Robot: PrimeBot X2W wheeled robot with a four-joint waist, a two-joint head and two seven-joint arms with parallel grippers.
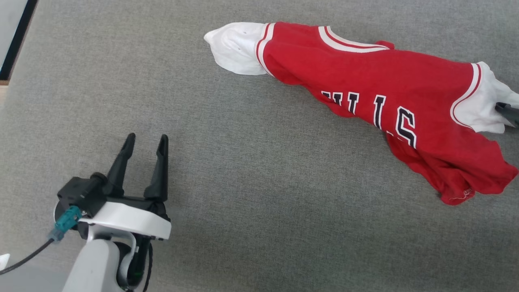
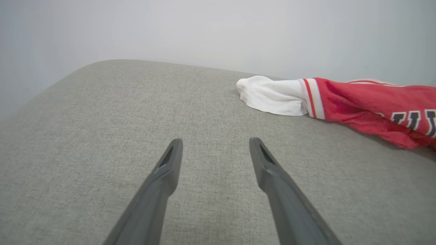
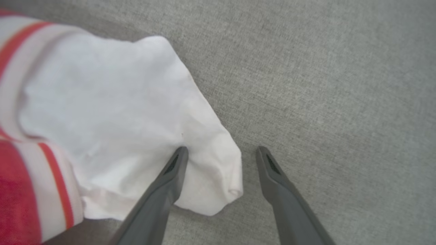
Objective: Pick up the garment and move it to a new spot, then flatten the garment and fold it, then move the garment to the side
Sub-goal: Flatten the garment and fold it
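Note:
The garment [image 1: 377,81], a red jersey with white sleeves, striped trim and white-outlined dark letters, lies bunched lengthwise across the grey fabric surface [image 1: 251,174], from top centre to the right edge. My left gripper [image 1: 145,142] hovers open and empty at the lower left, well away from the garment; in its wrist view the white sleeve [image 2: 272,96] lies ahead to the right of the left gripper [image 2: 215,143]. My right gripper [image 3: 221,151] is open over the other white sleeve [image 3: 112,119], whose tip lies between the fingers. One dark fingertip [image 1: 507,110] shows at the right edge.
The grey surface stretches wide around the garment. Its left edge [image 1: 12,52] borders a dark strip and pale floor at the top left. A pale wall [image 2: 218,30] rises beyond the surface's far rounded edge in the left wrist view.

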